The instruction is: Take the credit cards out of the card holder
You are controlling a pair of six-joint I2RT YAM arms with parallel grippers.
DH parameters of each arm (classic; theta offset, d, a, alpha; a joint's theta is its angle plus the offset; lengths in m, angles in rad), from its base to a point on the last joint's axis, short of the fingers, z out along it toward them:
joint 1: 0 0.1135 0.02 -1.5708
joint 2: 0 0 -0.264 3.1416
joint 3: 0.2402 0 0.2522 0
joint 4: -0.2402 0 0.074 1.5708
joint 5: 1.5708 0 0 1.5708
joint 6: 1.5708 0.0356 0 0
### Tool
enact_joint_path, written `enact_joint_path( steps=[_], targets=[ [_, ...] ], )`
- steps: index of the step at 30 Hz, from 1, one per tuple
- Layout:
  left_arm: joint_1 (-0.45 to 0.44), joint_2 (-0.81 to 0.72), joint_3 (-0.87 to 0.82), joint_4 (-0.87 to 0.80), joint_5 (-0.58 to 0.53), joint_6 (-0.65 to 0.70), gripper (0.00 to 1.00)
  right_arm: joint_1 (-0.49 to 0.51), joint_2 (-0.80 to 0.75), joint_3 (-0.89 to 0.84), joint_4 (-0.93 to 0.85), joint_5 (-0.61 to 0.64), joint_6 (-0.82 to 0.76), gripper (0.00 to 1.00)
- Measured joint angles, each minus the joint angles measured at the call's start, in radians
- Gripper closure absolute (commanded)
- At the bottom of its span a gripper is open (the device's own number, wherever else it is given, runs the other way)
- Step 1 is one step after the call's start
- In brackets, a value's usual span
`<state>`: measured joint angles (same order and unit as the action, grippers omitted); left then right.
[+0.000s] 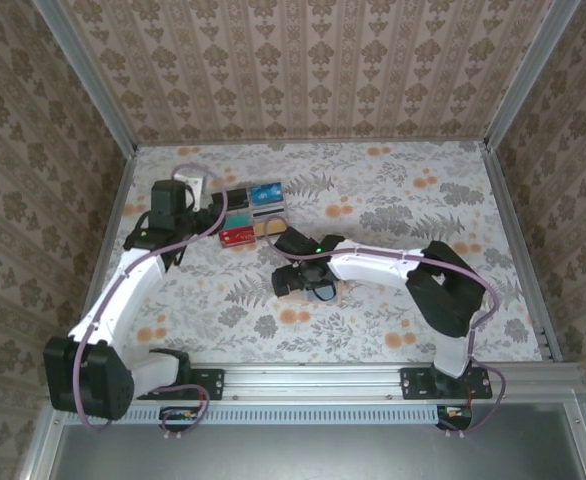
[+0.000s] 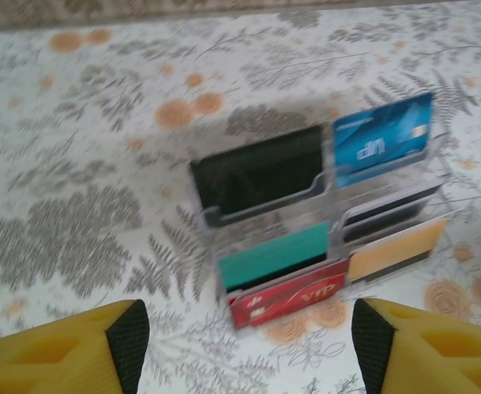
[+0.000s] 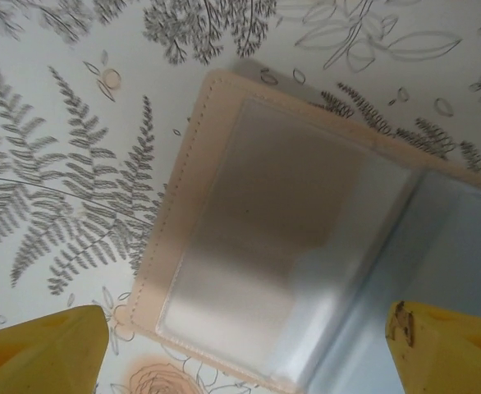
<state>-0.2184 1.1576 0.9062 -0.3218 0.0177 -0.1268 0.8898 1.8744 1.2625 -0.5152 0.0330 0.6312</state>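
Observation:
Several credit cards stand in a clear tiered rack (image 2: 332, 197): black (image 2: 257, 172), blue (image 2: 382, 138), teal (image 2: 273, 256), red (image 2: 288, 302), tan-orange (image 2: 396, 253) and a dark grey one (image 2: 388, 212). My left gripper (image 2: 249, 361) is open well above and back from the red card, touching nothing; from above it (image 1: 208, 215) sits left of the rack (image 1: 255, 212). The tan-peach card holder (image 3: 224, 246) lies open flat, with a clear sleeve on one half and its blue-grey panel (image 3: 454, 238) to the right. My right gripper (image 3: 249, 365) hovers open above it, and from above (image 1: 295, 283) it hides most of the holder.
The table (image 1: 423, 200) wears a floral fern-print cloth. Patterned walls and metal frame posts (image 1: 503, 120) close in the back and sides. The right arm's elbow (image 1: 443, 290) rests low at the right.

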Motion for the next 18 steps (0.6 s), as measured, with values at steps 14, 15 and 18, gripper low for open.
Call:
enact_joint_path(
  steps=[14,15,18],
  targets=[
    [0.091,-0.13,-0.151,0.014,-0.072,-0.143,0.29,-0.01,0.091,0.056,-0.084,0.06,0.002,0.5],
    [0.093,-0.133,-0.153,0.017,-0.075,-0.15,0.28,-0.014,0.09,0.053,-0.085,0.061,0.0,0.54],
    [0.098,-0.138,-0.154,0.021,-0.086,-0.169,0.28,-0.027,0.077,0.035,-0.079,0.059,-0.002,0.6]
  ],
)
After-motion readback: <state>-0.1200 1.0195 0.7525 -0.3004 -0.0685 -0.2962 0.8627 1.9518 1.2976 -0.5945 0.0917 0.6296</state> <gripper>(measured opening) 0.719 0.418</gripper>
